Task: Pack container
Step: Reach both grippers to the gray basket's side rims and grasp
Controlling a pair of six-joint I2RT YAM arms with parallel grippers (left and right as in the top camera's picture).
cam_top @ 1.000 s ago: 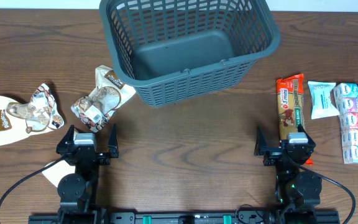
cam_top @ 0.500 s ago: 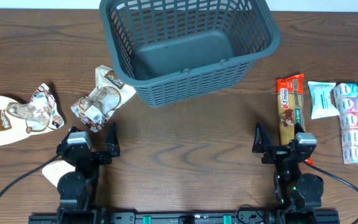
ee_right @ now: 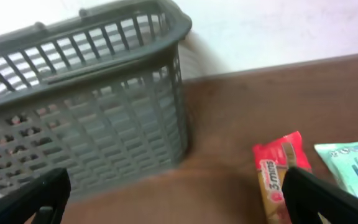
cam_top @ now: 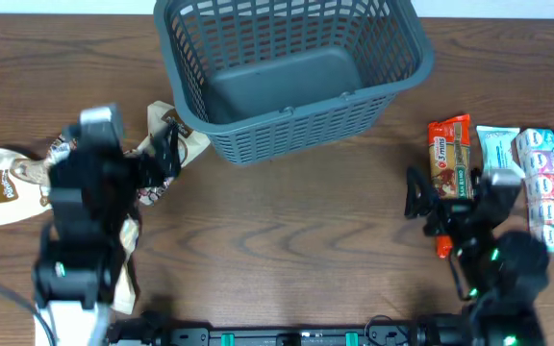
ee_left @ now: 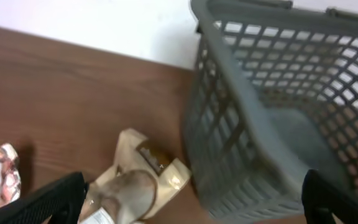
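The dark grey lattice basket (cam_top: 287,135) stands empty at the back middle of the table. It also shows in the left wrist view (ee_left: 278,124) and the right wrist view (ee_right: 86,112). My left gripper (cam_top: 162,159) is open and empty above a cream snack packet (cam_top: 179,130), which the left wrist view (ee_left: 138,186) shows between its fingers (ee_left: 191,211). My right gripper (cam_top: 440,202) is open and empty beside a red packet. The red packet lies by the right finger in the right wrist view (ee_right: 275,174), where the jaws (ee_right: 179,211) gape wide.
More cream and brown packets (cam_top: 8,183) lie at the left, partly hidden by my left arm. A light blue packet (cam_top: 496,152) and a tissue pack (cam_top: 546,187) lie at the right edge. A white wall stands behind the table.
Both arms have lifted off their rest spots at the front edge and moved forward. The left one is now over the left packets, the right one by the red packet.
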